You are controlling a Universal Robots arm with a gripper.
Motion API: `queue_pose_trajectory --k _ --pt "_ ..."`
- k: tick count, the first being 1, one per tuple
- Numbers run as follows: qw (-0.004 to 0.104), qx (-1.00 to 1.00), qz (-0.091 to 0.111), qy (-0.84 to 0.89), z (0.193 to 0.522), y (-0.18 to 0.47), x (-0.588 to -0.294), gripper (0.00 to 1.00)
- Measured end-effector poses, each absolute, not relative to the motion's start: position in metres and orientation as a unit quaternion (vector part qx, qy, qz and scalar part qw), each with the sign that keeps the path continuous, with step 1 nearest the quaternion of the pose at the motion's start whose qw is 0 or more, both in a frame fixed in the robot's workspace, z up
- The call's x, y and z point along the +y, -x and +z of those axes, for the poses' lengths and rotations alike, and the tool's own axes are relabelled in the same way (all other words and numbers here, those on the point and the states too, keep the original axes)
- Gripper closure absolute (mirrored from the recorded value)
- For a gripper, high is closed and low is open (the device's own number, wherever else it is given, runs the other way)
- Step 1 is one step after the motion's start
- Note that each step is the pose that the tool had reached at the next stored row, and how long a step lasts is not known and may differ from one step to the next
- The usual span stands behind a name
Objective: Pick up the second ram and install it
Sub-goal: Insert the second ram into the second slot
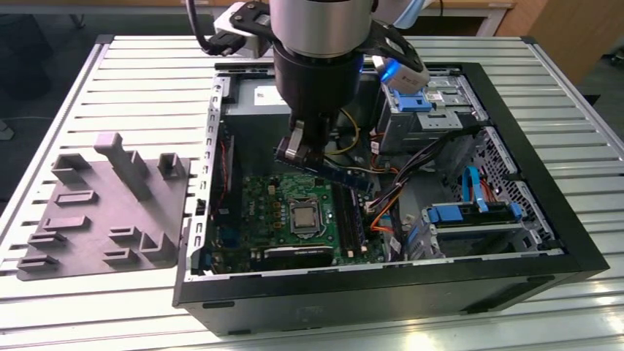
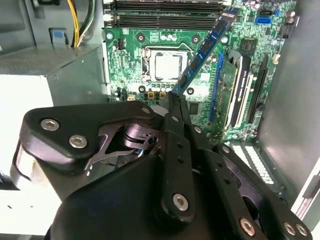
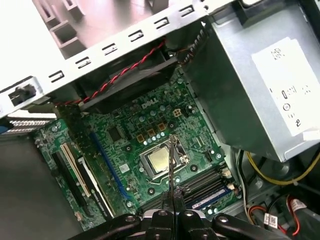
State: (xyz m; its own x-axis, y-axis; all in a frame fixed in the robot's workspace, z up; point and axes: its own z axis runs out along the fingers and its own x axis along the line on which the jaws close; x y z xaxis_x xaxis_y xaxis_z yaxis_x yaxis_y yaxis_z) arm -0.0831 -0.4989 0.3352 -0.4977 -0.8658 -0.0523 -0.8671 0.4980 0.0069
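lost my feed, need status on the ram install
Gripper shut on the second ram. Ram tilted, in the air over the motherboard, not in a slot. Cables run close beside the slots.

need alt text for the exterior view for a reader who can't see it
The arm's gripper holds the second ram, a narrow memory stick, over the green motherboard inside an open computer case lying on a slatted metal table. A grey moulded fixture sits beside the case, at the exterior view's left.
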Motion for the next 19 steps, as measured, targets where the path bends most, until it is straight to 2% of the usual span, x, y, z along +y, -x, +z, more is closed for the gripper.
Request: queue_pose_trajectory --k 19 --pt "0.023 0.922 0.013 0.387 0.3340 0.0831 -0.4989 0.88"
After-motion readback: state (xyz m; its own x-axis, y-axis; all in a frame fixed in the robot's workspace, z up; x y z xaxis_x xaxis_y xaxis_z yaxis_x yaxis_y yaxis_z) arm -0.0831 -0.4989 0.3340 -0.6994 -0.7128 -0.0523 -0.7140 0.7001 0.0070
